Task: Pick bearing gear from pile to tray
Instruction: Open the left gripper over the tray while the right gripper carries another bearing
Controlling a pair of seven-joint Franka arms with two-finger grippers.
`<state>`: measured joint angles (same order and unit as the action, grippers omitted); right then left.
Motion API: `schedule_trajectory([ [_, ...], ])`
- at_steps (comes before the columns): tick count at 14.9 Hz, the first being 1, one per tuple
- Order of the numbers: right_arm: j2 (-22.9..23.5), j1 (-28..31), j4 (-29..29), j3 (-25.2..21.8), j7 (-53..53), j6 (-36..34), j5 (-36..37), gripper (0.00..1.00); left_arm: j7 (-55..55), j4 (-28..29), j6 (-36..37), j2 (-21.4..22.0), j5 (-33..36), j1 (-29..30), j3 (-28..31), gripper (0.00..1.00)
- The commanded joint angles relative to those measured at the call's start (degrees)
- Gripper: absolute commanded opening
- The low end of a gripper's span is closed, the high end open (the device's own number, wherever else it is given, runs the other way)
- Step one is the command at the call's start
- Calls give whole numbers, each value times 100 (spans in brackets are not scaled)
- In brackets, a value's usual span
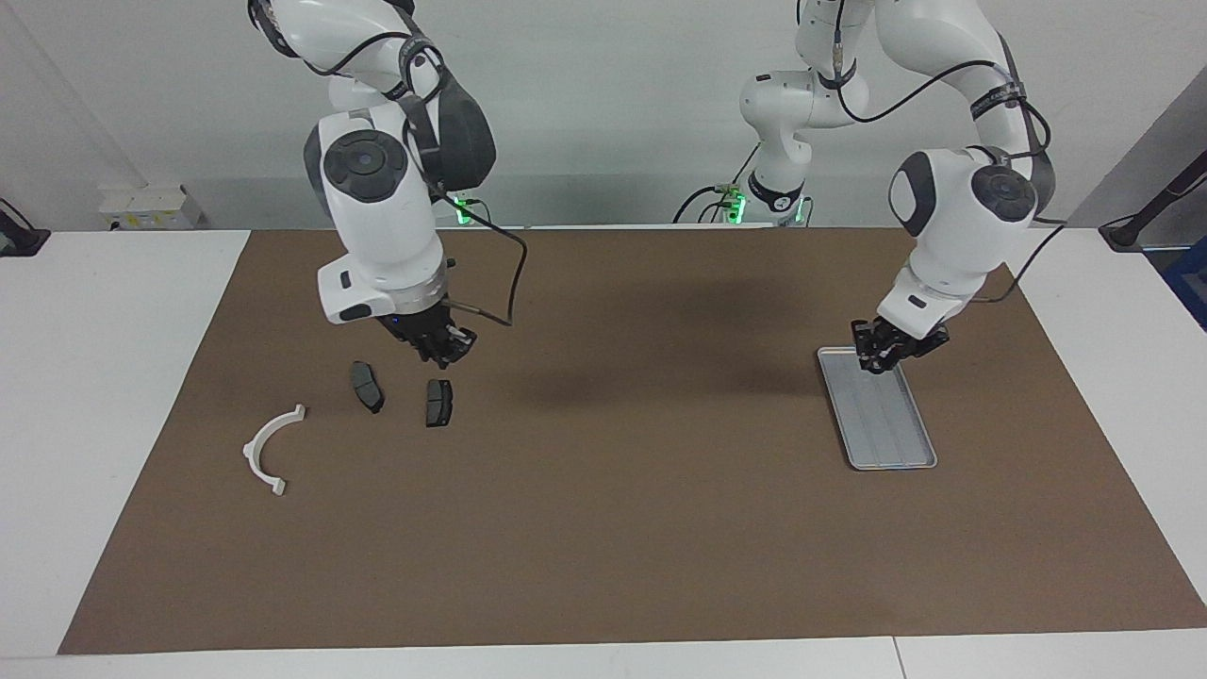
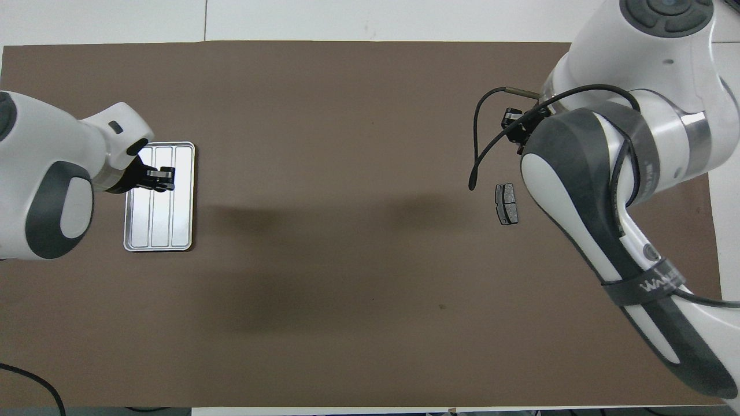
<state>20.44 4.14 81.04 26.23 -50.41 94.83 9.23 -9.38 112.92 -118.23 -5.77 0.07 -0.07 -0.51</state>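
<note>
The tray (image 1: 892, 451) (image 2: 157, 234) is a flat silver-grey metal rectangle with rounded corners, a low raised rim and a ribbed floor. It lies on the brown mat (image 1: 603, 528) toward the left arm's end of the table. Its long axis runs from the robots' side outward, and the ribs follow that length.

The left gripper (image 1: 877, 355) (image 2: 166, 175) hangs over the tray. It is partly closed, but I cannot tell whether it carries a bearing gear; anything that small is lost against the black gripper.

The pile sits toward the right arm's end of the table. I see a white curved plastic arc (image 1: 268, 449) whose open side faces the middle of the table. Nearer to the robots than the arc lie two dark grey brake pads side by side but apart. One pad (image 1: 438, 403) (image 2: 507, 203) has its long axis running from the robots outward. The other pad (image 1: 366, 387) is skewed to it and is hidden under the right arm in the overhead view.

The right gripper (image 1: 443, 345) (image 2: 514, 121) hovers above the mat close to the two pads, jaws partly closed, most likely on something I cannot make out.
</note>
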Motion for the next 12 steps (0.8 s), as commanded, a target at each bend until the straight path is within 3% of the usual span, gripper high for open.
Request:
schedule_trajectory([
  [1,48,-508,70,49,-1125,307,-132,0,-932,422,-321,146,-113,559,-90,0],
  [4,250,-1142,131,49,-2268,807,-132,0,-969,958,-1182,76,-113,578,-81,0],
  [8,539,-1671,245,40,-3360,1606,-114,0,-899,1056,-1413,-100,-113,517,-90,0],
  [12,908,-2083,299,5,-3712,2065,69,0,-785,1337,-1791,-118,-113,447,-90,0],
])
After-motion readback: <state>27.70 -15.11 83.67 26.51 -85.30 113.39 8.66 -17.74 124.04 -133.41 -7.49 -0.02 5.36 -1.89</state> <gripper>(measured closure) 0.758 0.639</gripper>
